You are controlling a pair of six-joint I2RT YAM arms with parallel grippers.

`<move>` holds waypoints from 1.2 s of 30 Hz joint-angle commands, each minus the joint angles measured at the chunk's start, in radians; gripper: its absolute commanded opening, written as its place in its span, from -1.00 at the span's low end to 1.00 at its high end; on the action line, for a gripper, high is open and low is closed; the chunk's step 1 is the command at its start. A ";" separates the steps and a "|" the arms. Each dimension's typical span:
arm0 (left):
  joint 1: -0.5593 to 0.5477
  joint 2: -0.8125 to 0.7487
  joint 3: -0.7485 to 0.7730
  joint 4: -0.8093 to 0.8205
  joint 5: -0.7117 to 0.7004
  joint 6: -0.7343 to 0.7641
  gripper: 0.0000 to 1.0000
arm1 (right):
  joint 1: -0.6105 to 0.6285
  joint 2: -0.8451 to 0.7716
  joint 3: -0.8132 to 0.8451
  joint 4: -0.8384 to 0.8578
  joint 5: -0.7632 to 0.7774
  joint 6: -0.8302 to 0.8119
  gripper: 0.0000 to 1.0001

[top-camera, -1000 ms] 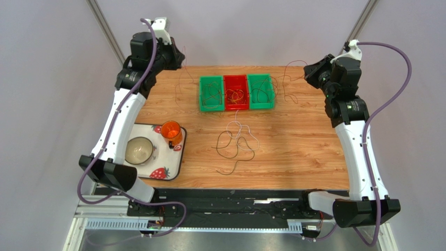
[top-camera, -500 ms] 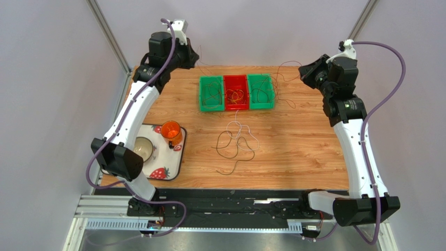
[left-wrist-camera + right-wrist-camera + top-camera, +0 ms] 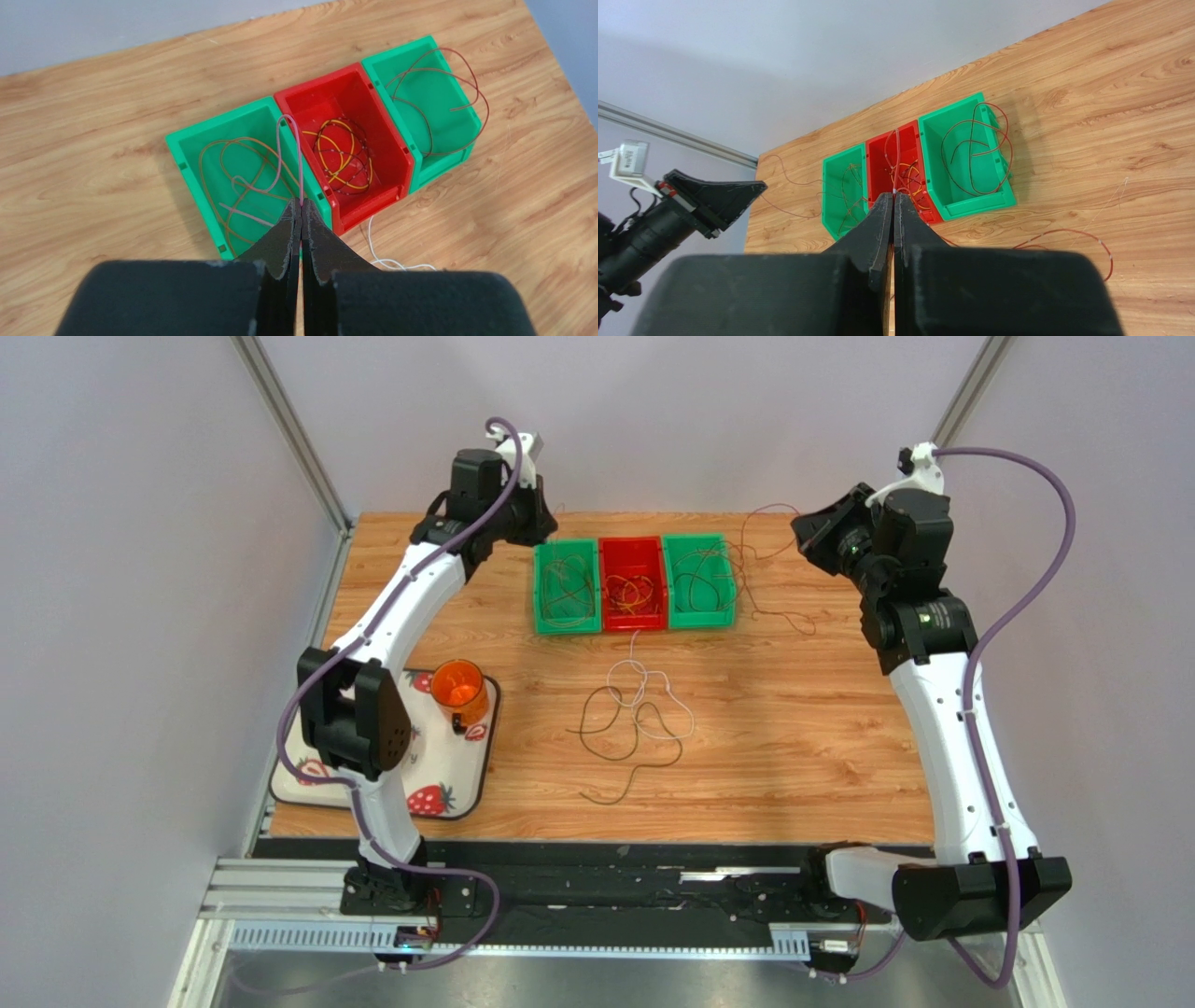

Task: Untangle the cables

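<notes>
At the near left of the table (image 3: 814,742) you have a strawberry-print tray (image 3: 463,777) with an orange cup (image 3: 459,683) on it. Your left gripper (image 3: 302,206) hangs over the far left, just beside the left green bin (image 3: 567,629). Its fingers are pressed together and pinch a pinkish cable (image 3: 300,157), which arches up from the tips and drops into that bin among brown loops.

The cables lie mostly in the three bins standing side by side and touching at the far middle. The red bin (image 3: 633,625) holds a coil of orange, yellow and dark red wire. The right green bin (image 3: 700,620) holds dark red loops, one spilling over its right rim. Nearer you, on the bare wood at mid-table, a loose tangle (image 3: 634,717) of dark and whitish wire lies well apart from both arms.

Right of the bins, thin reddish strands (image 3: 1074,234) trail across the wood. Your right gripper (image 3: 894,197) is raised over the far right, its fingers closed on a fine red cable (image 3: 898,161) rising from the tips.
</notes>
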 commanded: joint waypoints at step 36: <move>-0.003 0.296 0.242 -0.239 -0.095 0.033 0.61 | 0.024 0.032 0.005 0.084 -0.076 0.030 -1.00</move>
